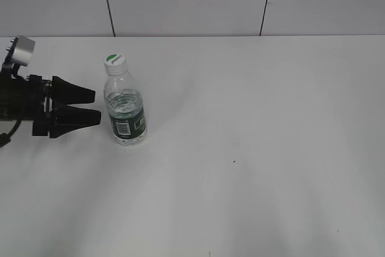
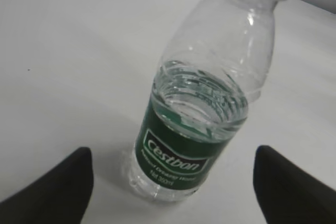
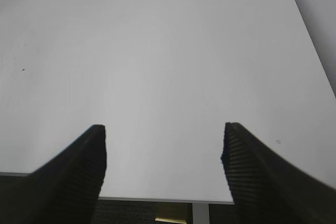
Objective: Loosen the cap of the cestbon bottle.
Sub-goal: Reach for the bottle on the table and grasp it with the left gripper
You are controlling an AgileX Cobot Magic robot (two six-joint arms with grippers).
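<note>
The cestbon bottle stands upright on the white table, left of centre; its dark green label shows in the left wrist view on the bottle. Its white cap with a green logo sits on the neck; in the left wrist view the cap is cut off by the top edge. My left gripper is level with the bottle's body, just to its left, open, not touching it. In its own view the left gripper has the bottle's base ahead of its fingertips. My right gripper is open over bare table and is out of the exterior view.
The white table stretches to the right and front of the bottle. A tiled wall rises behind the table's far edge. The right wrist view shows the table's near edge just below the fingers.
</note>
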